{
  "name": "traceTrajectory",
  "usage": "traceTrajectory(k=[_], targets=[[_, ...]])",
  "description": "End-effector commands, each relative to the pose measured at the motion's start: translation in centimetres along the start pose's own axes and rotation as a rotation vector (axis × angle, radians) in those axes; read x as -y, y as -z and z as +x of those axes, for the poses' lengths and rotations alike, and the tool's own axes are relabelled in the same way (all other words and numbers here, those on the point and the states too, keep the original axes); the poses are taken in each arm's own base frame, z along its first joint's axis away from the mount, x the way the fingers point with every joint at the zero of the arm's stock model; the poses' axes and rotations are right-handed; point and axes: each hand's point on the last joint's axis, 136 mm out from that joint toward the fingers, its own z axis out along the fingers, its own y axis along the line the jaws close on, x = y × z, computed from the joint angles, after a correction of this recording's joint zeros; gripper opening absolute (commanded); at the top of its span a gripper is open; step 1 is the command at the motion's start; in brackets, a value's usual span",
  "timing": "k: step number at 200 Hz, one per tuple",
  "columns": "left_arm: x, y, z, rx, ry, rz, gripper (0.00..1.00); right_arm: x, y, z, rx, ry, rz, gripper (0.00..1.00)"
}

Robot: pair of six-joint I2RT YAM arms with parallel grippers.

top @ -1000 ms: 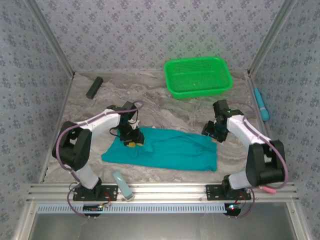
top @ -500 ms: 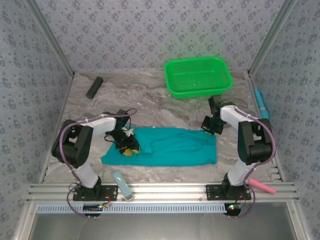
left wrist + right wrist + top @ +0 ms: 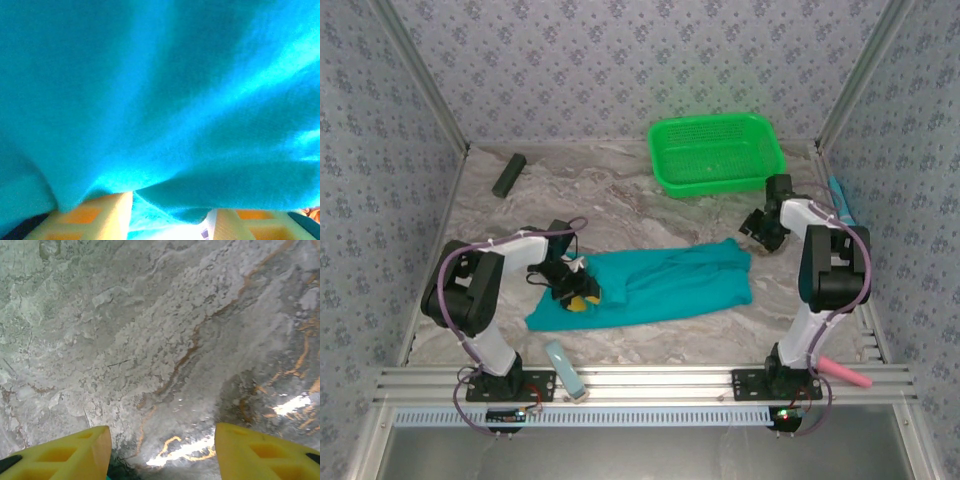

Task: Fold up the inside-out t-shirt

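Teal t-shirt (image 3: 670, 285) drapes over low left tool (image 3: 170, 202); right tool (image 3: 162, 437) gapes, outstretched.

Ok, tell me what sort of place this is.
Probably a robot test booth: left arm and right arm bolted at a marble-look table, patterned walls on metal framing, a teal t-shirt and green basket as props.
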Motion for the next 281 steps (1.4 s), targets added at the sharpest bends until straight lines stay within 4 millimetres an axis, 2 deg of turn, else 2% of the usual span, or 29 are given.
traceTrajectory(k=[1, 15, 22, 35, 44, 58, 81, 95, 101, 108, 117, 119, 123, 132, 146, 176, 191, 202, 210, 213, 237, 253, 281], targets=[[-0.8, 0.7, 0.1, 0.027, 0.006, -0.053, 0.45, -1.9, 2.9, 0.8, -0.038, 0.058, -0.065, 0.62], [1.0, 1.9, 0.3, 0.033, -0.015, 0.007, 0.47, -2.0, 4.0, 2.2, -0.066, 0.083, -0.074, 0.62], [1.8, 2.5, 0.3, 0.039, -0.022, 0.036, 0.47, -1.2, 3.6, 3.9, -0.106, 0.081, -0.060, 0.61], [2.9, 3.2, 0.4, 0.052, -0.029, 0.070, 0.48, -0.6, 3.3, 5.4, -0.141, 0.072, -0.060, 0.61], [3.2, 2.9, 0.6, 0.047, -0.033, 0.064, 0.49, 0.1, 2.8, 6.1, -0.166, 0.056, -0.047, 0.61], [3.1, 2.1, 0.9, 0.025, -0.036, 0.028, 0.49, 0.9, 1.9, 7.2, -0.197, 0.033, -0.036, 0.62], [1.2, 1.4, 0.7, 0.062, 0.027, -0.051, 0.49, 1.0, 1.2, 8.6, -0.227, -0.001, -0.066, 0.62], [0.7, 1.3, 0.2, 0.110, 0.055, -0.065, 0.46, 0.5, 0.7, 8.6, -0.219, -0.023, -0.105, 0.50], [0.5, 1.2, 0.0, 0.122, 0.062, -0.066, 0.42, 0.3, 0.6, 8.4, -0.212, -0.033, -0.119, 0.40], [0.2, 1.1, -0.1, 0.121, 0.066, -0.074, 0.30, 0.0, 0.6, 8.2, -0.205, -0.040, -0.128, 0.25], [-0.2, 1.1, -0.1, 0.112, 0.065, -0.096, 0.17, -0.3, 0.8, 7.6, -0.185, -0.037, -0.136, 0.12], [-0.3, 1.2, -0.1, 0.109, 0.063, -0.102, 0.14, -0.3, 0.9, 7.4, -0.180, -0.037, -0.134, 0.05], [-0.3, 1.4, -0.1, 0.107, 0.059, -0.109, 0.09, -0.5, 1.0, 7.2, -0.169, -0.033, -0.134, 0.00], [-0.5, 2.0, -0.1, 0.112, 0.050, -0.123, 0.00, -0.8, 1.6, 6.4, -0.138, -0.020, -0.125, 0.00], [-0.4, 3.6, -0.3, 0.146, 0.044, -0.125, 0.00, -1.0, 2.7, 5.1, -0.090, 0.007, -0.101, 0.00], [0.3, 8.2, -1.1, 0.233, 0.050, -0.083, 0.00, -2.2, 4.5, 2.8, 0.001, 0.043, -0.099, 0.00], [0.9, 10.2, -1.4, 0.268, 0.059, -0.040, 0.00, -2.9, 4.8, 1.7, 0.032, 0.073, -0.095, 0.05], [1.4, 11.2, -1.7, 0.281, 0.063, 0.001, 0.00, -2.6, 4.9, 1.4, 0.032, 0.093, -0.054, 0.11], [1.7, 11.4, -1.7, 0.278, 0.065, 0.019, 0.00, -2.4, 4.5, 1.6, 0.025, 0.110, -0.029, 0.21], [1.8, 11.5, -1.8, 0.278, 0.064, 0.026, 0.00, -3.0, 5.1, 0.7, 0.047, 0.117, -0.037, 0.24], [2.7, 10.4, -1.2, 0.223, 0.067, 0.105, 0.00, -2.8, 4.5, 0.6, 0.029, 0.136, -0.022, 0.30], [2.6, 9.4, -0.7, 0.203, 0.091, 0.139, 0.00, -2.6, 3.9, 0.7, 0.017, 0.136, -0.023, 0.35], [2.4, 9.0, -0.4, 0.202, 0.109, 0.161, 0.00, -2.9, 2.7, 1.2, -0.046, 0.119, -0.049, 0.53]])
